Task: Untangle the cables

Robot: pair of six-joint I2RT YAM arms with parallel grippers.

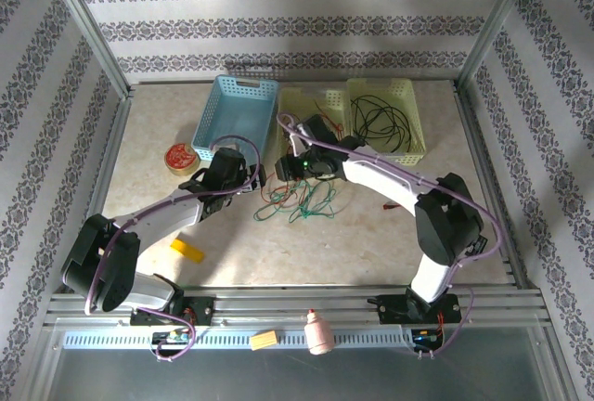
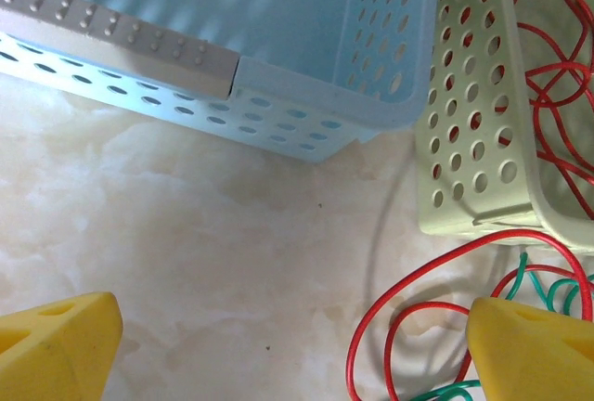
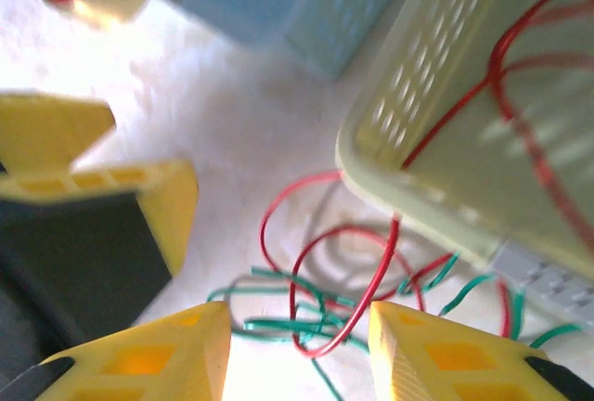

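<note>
Red and green cables [image 1: 303, 200] tangled on table [image 1: 371, 243], black cables [image 1: 380, 122] coiled in basket [image 1: 417, 115]

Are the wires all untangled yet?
Not yet. Black wires lie alone in one yellow basket, and red wires sit in the next basket. A knot of red and green wires is left on the table. The right gripper is open over that knot; the left gripper is open, holding nothing.

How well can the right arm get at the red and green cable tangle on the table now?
Probably yes. The right pincer is open just above the tangle, red and green loops showing between its fingers with nothing covering them. The left pincer close by could crowd it.
</note>
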